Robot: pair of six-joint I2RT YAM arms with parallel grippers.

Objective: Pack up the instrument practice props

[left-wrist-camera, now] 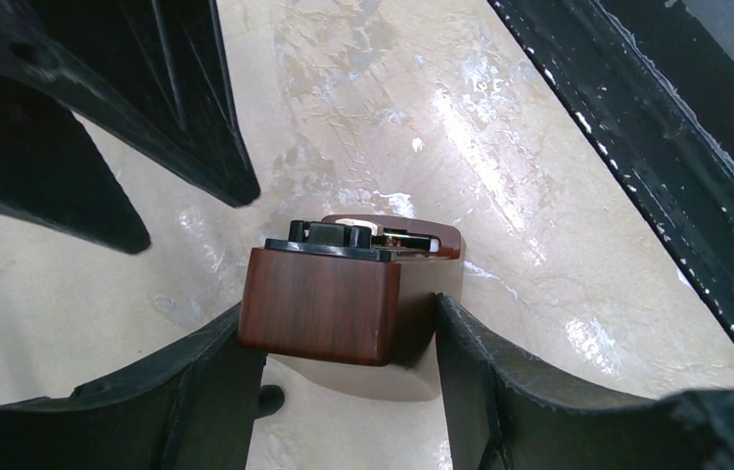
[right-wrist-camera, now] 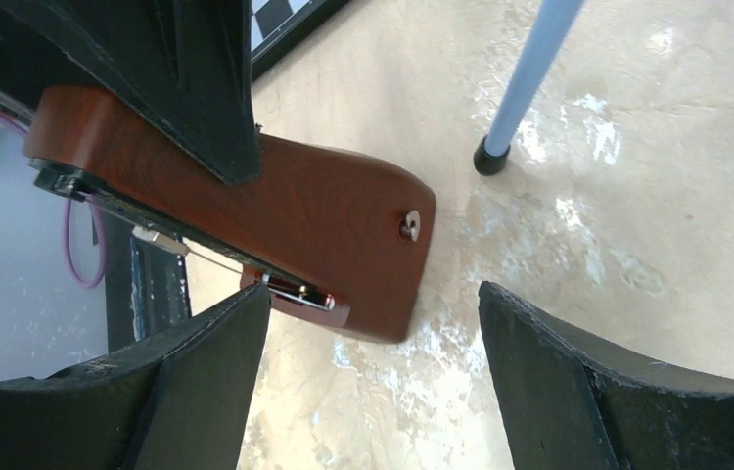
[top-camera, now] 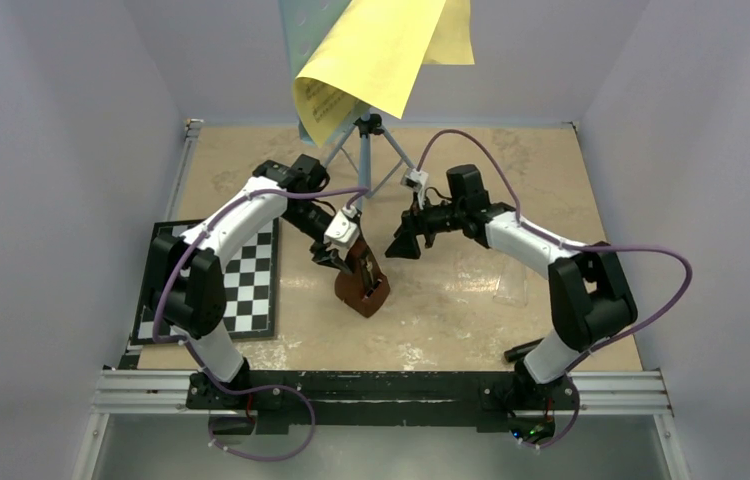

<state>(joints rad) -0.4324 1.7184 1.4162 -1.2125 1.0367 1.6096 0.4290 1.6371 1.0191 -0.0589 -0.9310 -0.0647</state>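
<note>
Top external view is showing the left gripper (top-camera: pixel 351 265) grasping the brown metronome (top-camera: pixel 369 296) by its narrow end. The metronome is sitting at the middle of the table (top-camera: pixel 471 300), near the legs of the music stand (top-camera: pixel 371 130). The right gripper (top-camera: pixel 403 245) is hovering just beside it – jaws released, touching nothing.

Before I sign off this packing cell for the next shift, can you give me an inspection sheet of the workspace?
Surface: beige table, scuffed, with glossy patches.
Job's things: brown metronome mid-table; yellow sheets draped over the light-blue music stand at the far edge.
Clutter: chessboard at the left edge, partly under the left arm.
Grippers: left claw closed on the metronome; right claw open, empty, close beside it.
Cables: purple cables loop loosely along both arms.
Surroundings: pale walls on three sides; metal rail at the near edge.
</note>
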